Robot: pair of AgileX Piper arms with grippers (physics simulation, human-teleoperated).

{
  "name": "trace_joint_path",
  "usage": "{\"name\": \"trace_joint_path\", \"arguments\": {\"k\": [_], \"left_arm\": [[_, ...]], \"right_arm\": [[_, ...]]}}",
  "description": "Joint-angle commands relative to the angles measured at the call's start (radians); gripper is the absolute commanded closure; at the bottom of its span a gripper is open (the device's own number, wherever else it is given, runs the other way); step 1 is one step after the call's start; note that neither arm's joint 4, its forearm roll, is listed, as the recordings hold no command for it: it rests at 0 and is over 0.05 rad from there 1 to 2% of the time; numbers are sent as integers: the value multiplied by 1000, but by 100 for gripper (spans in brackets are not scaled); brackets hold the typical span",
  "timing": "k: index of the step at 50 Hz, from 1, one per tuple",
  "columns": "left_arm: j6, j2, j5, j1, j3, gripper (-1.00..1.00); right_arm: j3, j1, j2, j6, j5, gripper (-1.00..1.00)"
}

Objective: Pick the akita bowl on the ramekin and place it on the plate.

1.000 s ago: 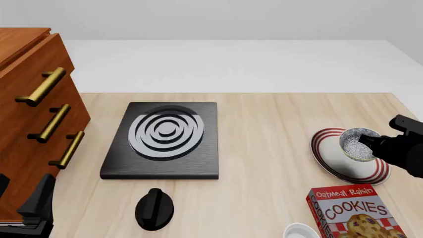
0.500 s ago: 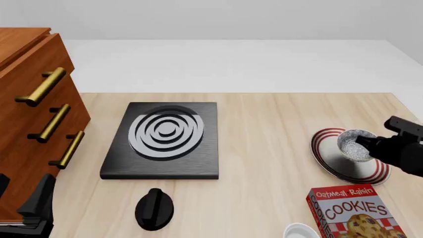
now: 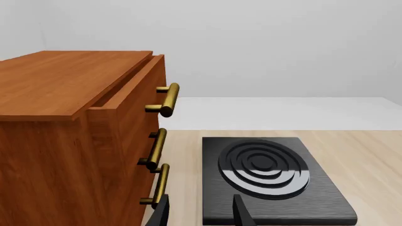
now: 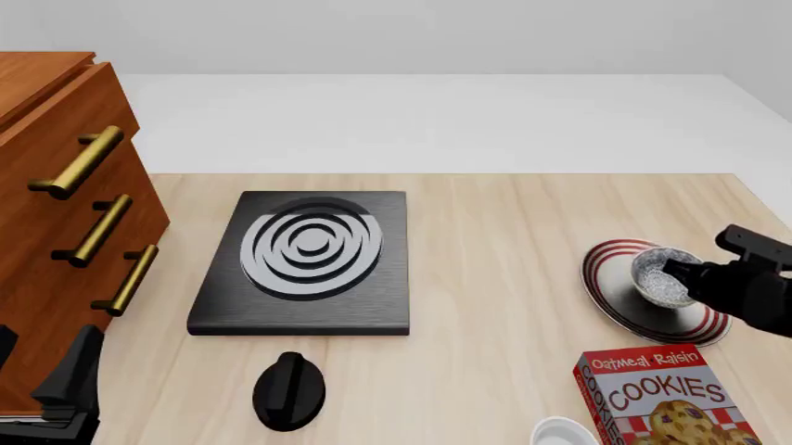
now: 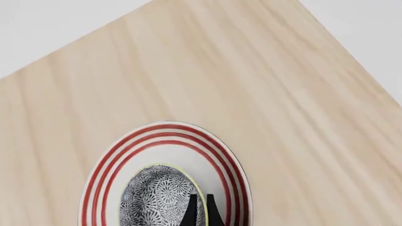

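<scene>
At about four o'clock on the pale wooden tabletop (image 4: 520, 278), the round white plate with red rings (image 4: 619, 301) carries the small grey-speckled akita bowl (image 4: 656, 278), sitting inside its rim. The black right hand (image 5: 199, 212) pinches the bowl's pale edge, fingers nearly together. At five o'clock, beside the red cookie box (image 4: 662, 399), the plain white ramekin (image 4: 563, 433) peeks in. The left hand (image 3: 199, 214) hangs spread and empty near the black ringed stove slab (image 4: 310, 260).

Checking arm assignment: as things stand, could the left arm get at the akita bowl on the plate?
Probably not. The left gripper sits by the drawers at the table's opposite end, while the akita bowl is on the plate with the right gripper closed on its rim.
</scene>
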Motion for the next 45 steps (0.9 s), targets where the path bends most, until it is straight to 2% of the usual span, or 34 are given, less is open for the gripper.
{"name": "trace_joint_path", "arguments": {"k": [1,18,20,21,45], "left_arm": [[0,2,-4,0,1,-100],[0,10,-14,0,4,-100],[0,8,-12,0,4,-100],[0,8,-12,0,4,-100],[0,4,-6,0,3,-100]], "right_arm": [[1,3,30,22,-21,100],[21,11,30,48,-43,100],[26,12,31,77,-48,100],[25,11,30,69,-47,-100],[69,-16,-75,76,-23,-100]]}}
